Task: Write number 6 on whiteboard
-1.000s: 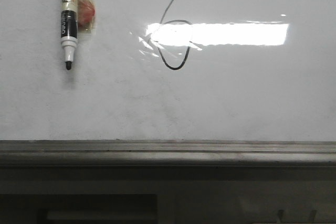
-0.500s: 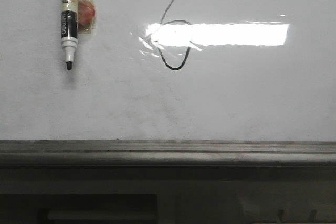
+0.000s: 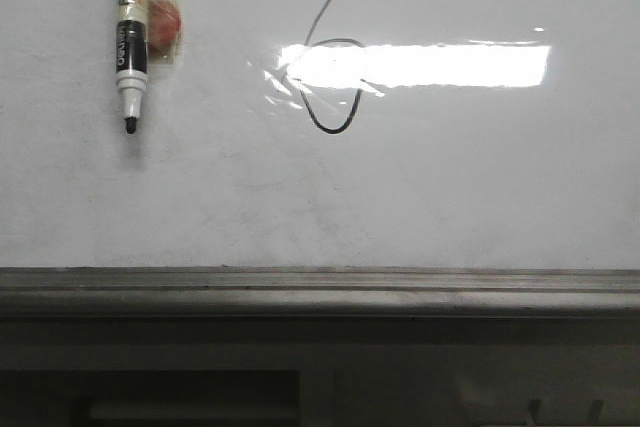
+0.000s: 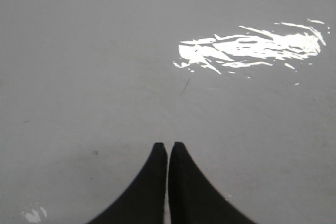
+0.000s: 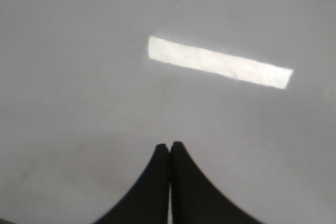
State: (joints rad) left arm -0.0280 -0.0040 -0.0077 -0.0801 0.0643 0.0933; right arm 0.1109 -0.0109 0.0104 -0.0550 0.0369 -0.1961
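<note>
Whiteboard [image 3: 450, 187] bearing the number 6 [image 3: 333, 57], outside both closed pincers' wrist views

Glossy white whiteboard [image 3: 450, 187] with faint grey smudges; grey metal bottom rail [image 3: 320, 287]. Thin black number 6 [image 3: 335, 57] crossed by bright white rectangular glare [image 3: 430, 65]. White marker [image 3: 131, 37] with black band, black lettering, black tip; red blob [image 3: 165, 22] under clear tape. Black gripper fingers [image 4: 152, 182].
</note>
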